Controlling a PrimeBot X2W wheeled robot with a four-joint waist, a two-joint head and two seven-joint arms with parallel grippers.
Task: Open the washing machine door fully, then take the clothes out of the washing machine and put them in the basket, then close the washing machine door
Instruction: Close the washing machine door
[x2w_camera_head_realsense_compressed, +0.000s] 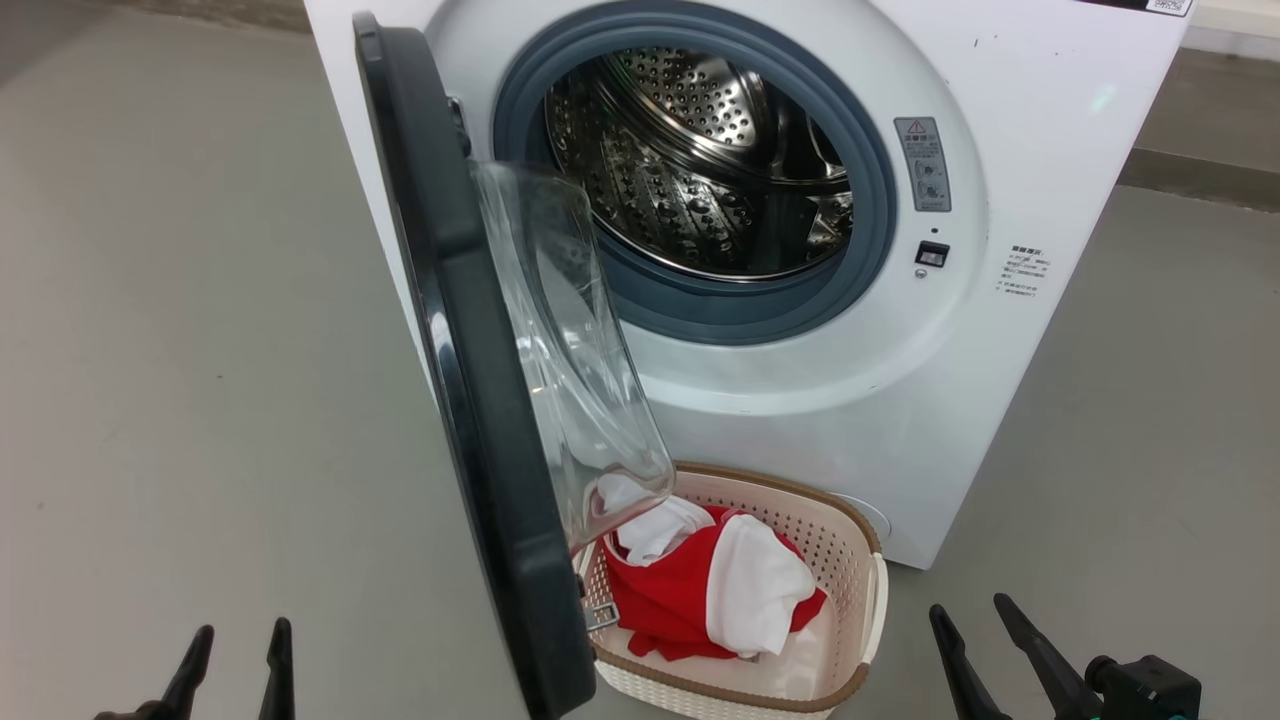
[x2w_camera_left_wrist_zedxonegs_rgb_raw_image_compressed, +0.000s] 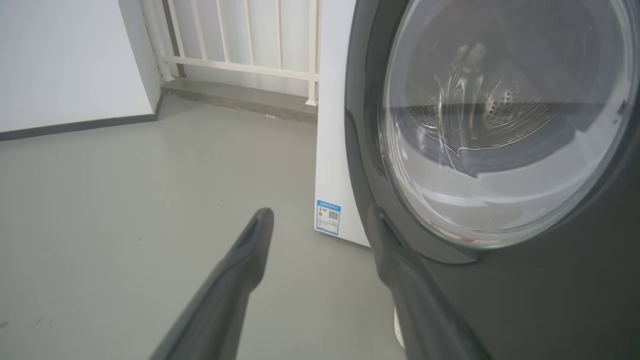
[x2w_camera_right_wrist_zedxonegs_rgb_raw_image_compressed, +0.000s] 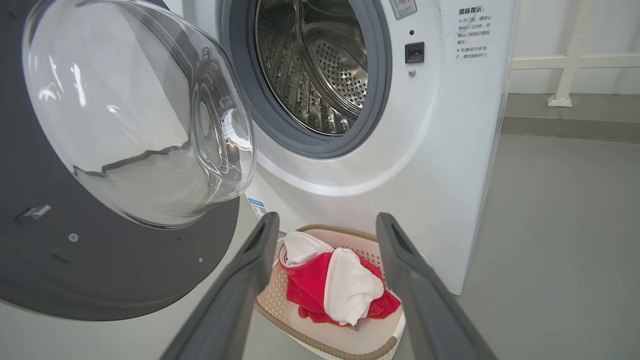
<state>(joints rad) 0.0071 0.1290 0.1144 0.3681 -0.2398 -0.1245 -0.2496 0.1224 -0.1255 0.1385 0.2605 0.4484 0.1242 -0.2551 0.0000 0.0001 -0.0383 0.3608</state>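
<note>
Both hands empty, jaws spread: left gripper (x2w_camera_head_realsense_compressed: 244, 628) at 7 o'clock in the head view, right gripper (x2w_camera_head_realsense_compressed: 968, 603) at 5 o'clock. The clothes (x2w_camera_head_realsense_compressed: 700, 590) lie in the basket (x2w_camera_head_realsense_compressed: 850, 560) at 6 o'clock; the drum (x2w_camera_head_realsense_compressed: 690, 170) looks empty. The washing machine door (x2w_camera_head_realsense_compressed: 480, 400) stands open, its lower edge near the basket's 9 o'clock side. Judged risk: the closing swing snags the basket or clothes.

Long, tapered, matte dark-grey fingers (x2w_camera_right_wrist_zedxonegs_rgb_raw_image_compressed: 230, 300)
</note>
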